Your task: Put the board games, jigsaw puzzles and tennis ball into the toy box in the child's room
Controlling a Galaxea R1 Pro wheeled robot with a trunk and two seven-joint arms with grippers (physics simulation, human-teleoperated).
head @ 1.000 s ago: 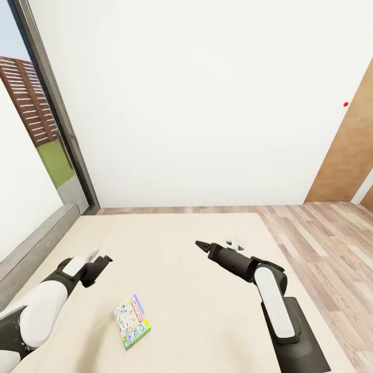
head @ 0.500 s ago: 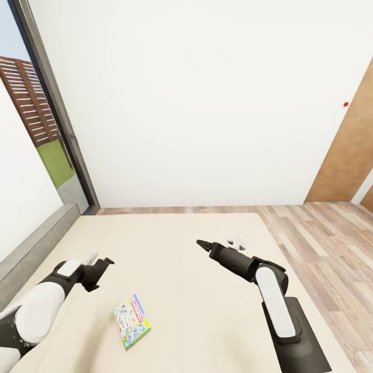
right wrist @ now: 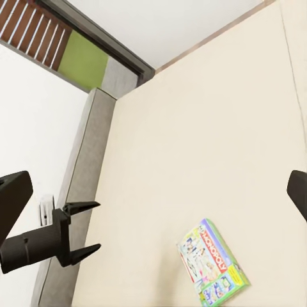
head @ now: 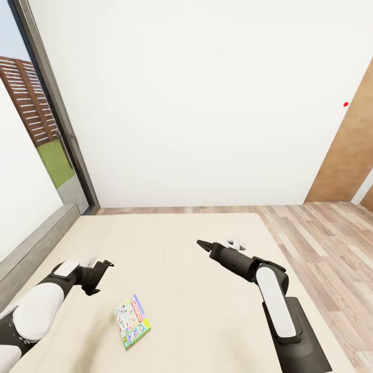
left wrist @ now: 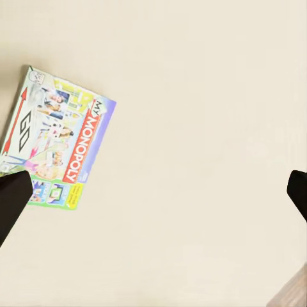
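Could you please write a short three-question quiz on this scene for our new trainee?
1. True or false: the board game lies flat on the bed.
2. Which is nearer the board game: A) left gripper or B) right gripper?
3. Fill in: the left gripper's jaws are ____.

Key: 1 true. 2 A. 3 open, holding nothing.
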